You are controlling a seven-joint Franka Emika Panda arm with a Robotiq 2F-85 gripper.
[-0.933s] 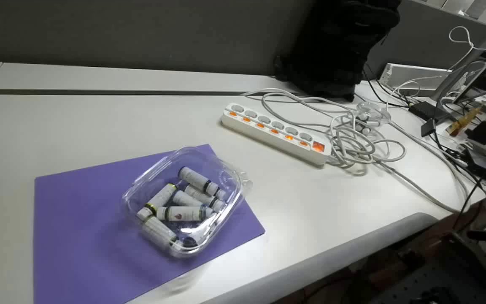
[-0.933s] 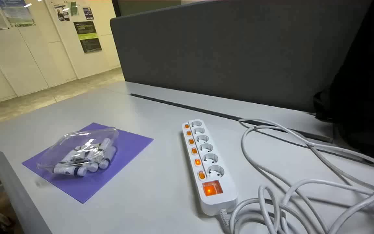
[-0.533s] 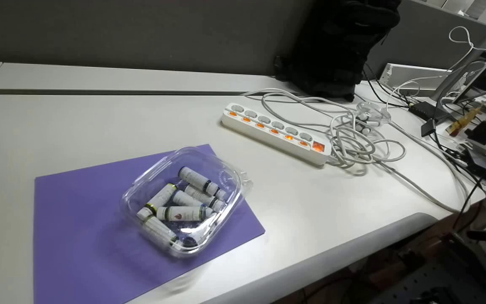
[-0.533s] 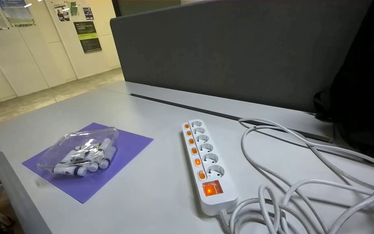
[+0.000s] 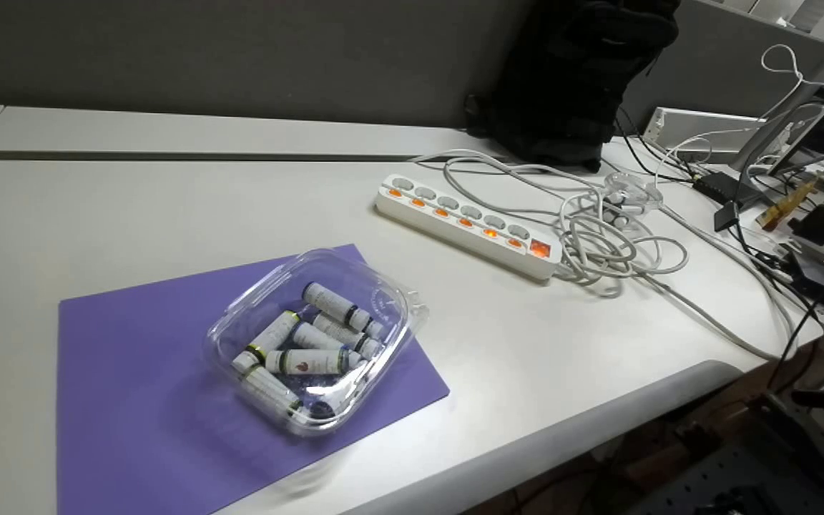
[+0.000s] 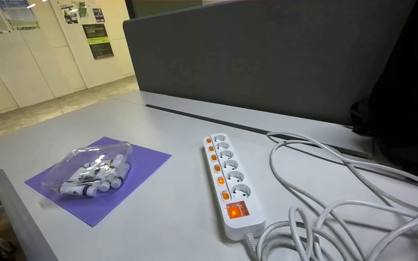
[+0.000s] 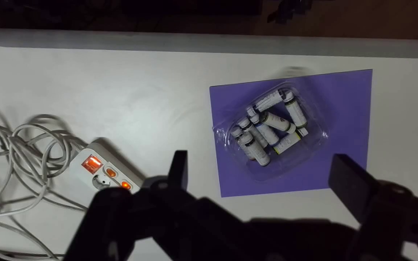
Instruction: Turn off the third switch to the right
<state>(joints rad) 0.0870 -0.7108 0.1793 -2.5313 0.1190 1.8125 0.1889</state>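
White desk (image 5: 169,214), grey partition (image 6: 267,61) behind; the power strip (image 6: 229,183) lies on the desk, coiled cable (image 7: 13,141) at its end. My fingers (image 7: 178,170) are wide apart, gripping nothing. Target's probably the brightly lit switch (image 6: 221,180), third from the cable end if the main switch (image 6: 237,210) counts; miscount and I flip a neighbour. Pressing with them this wide may catch two; an off-centre push could slide the strip. Both exterior views show all six small switches (image 5: 466,222) but not my fingers; wrist view has the fingers, yet the gripper (image 7: 261,175) hides most of that row, leaving two small ones and the main
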